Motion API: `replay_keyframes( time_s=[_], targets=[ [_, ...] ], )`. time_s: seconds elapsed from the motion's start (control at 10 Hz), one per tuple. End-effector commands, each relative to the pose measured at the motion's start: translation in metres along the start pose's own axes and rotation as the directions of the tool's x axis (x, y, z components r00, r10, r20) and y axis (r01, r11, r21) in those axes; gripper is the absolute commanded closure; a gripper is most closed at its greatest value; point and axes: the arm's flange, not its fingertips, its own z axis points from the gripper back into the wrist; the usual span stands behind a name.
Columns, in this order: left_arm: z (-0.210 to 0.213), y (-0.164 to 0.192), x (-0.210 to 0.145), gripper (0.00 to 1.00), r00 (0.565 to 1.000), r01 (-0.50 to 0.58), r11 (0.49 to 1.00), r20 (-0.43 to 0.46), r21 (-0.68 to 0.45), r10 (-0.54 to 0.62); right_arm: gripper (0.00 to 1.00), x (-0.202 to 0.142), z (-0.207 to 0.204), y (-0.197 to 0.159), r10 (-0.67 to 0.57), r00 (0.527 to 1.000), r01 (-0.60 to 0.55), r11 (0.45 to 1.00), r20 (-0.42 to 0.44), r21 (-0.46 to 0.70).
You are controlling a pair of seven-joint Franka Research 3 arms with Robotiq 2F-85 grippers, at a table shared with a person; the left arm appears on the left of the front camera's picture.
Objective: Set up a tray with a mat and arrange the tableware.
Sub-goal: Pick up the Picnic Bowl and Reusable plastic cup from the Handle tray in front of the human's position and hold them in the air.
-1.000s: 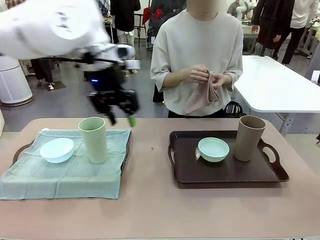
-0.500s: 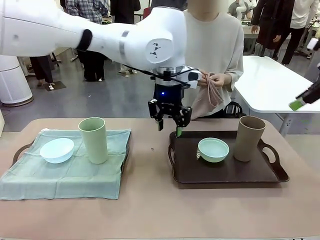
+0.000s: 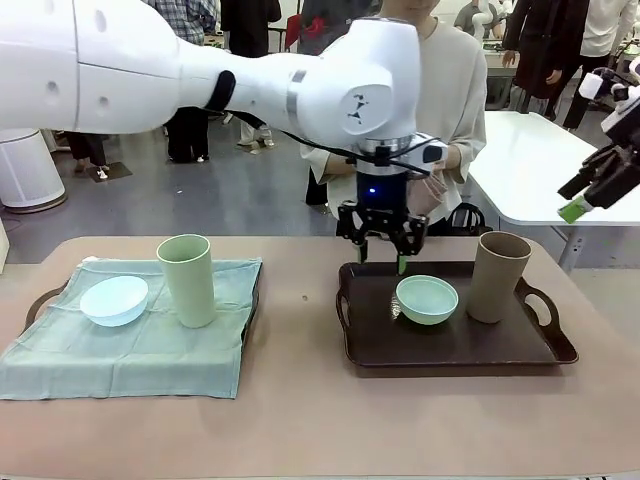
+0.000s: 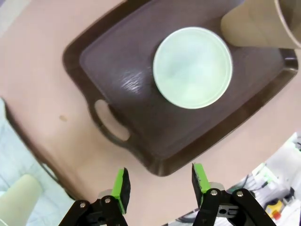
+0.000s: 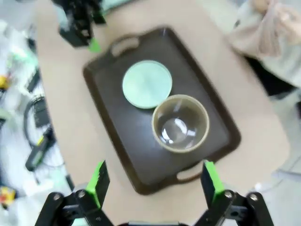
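My left gripper (image 3: 383,247) hangs open and empty over the far left edge of the bare dark brown tray (image 3: 450,350). On that tray sit a mint green bowl (image 3: 427,299) and a tan-brown cup (image 3: 498,277). The left wrist view looks down on the mint bowl (image 4: 193,67), the tan cup (image 4: 254,21) and the tray (image 4: 127,89) beyond my left gripper (image 4: 160,181). My right gripper (image 3: 588,192) is open, high at the right; my right gripper (image 5: 155,181) looks down on the bowl (image 5: 147,84) and cup (image 5: 180,123). At left, a pale green mat (image 3: 130,350) carries a pale blue bowl (image 3: 114,300) and a pale green cup (image 3: 187,280).
A person stands at the far side holding a pinkish cloth (image 5: 263,26) in both hands, partly hidden behind my left arm. The left tray's handle (image 3: 40,300) peeks out from under the mat. A white table (image 3: 560,170) stands at the back right.
My left arm swung right, from above the matted left tray to the brown tray's far edge, jaws unchanged. My right gripper came into view high at the right.
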Motion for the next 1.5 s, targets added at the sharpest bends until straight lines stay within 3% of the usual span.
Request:
replay_keyframes(
  time_s=[0.0, 0.1, 0.2, 0.7, 0.8, 0.9, 1.0, 1.4],
  targets=[
    [-0.006, -0.013, 0.010, 0.30, 0.998, -0.010, 0.999, 0.057, 0.053, 0.007, 0.00, -0.021, 0.012, -0.011, 0.150, 0.989, -0.150, 0.989, -0.009, 0.014],
    [-0.007, -0.015, 0.013, 0.30, 0.998, -0.006, 0.999, 0.056, 0.049, 0.003, 0.00, -0.024, 0.014, -0.012, 0.154, 0.988, -0.154, 0.988, 0.003, 0.021],
    [-0.007, -0.014, 0.011, 0.30, 0.998, -0.004, 0.999, 0.061, 0.043, 0.002, 0.00, -0.009, 0.004, -0.002, 0.079, 0.997, -0.079, 0.997, -0.017, 0.009],
    [-0.009, -0.017, 0.007, 0.30, 0.999, 0.015, 1.000, 0.035, 0.022, -0.016, 0.00, -0.010, 0.006, -0.001, 0.106, 0.994, -0.106, 0.994, -0.020, 0.011],
    [-0.009, -0.017, 0.007, 0.30, 0.999, 0.015, 1.000, 0.035, 0.022, -0.016, 0.00, -0.012, 0.000, -0.002, 0.330, 0.942, -0.334, 0.932, 0.055, 0.137],
    [-0.010, -0.016, 0.008, 0.30, 0.999, 0.014, 1.000, 0.037, 0.020, -0.015, 0.00, -0.029, -0.014, -0.020, 0.446, 0.891, -0.454, 0.869, 0.085, 0.194],
    [-0.007, -0.012, -0.001, 0.30, 0.997, 0.006, 1.000, 0.081, 0.018, -0.007, 0.00, -0.051, -0.024, -0.044, 0.442, 0.876, -0.478, 0.851, 0.191, 0.220],
    [-0.015, -0.018, -0.027, 0.30, 0.981, 0.053, 0.998, 0.187, 0.035, -0.058, 0.00, -0.086, -0.041, -0.082, 0.218, 0.938, -0.277, 0.938, 0.268, 0.207]
  ],
)
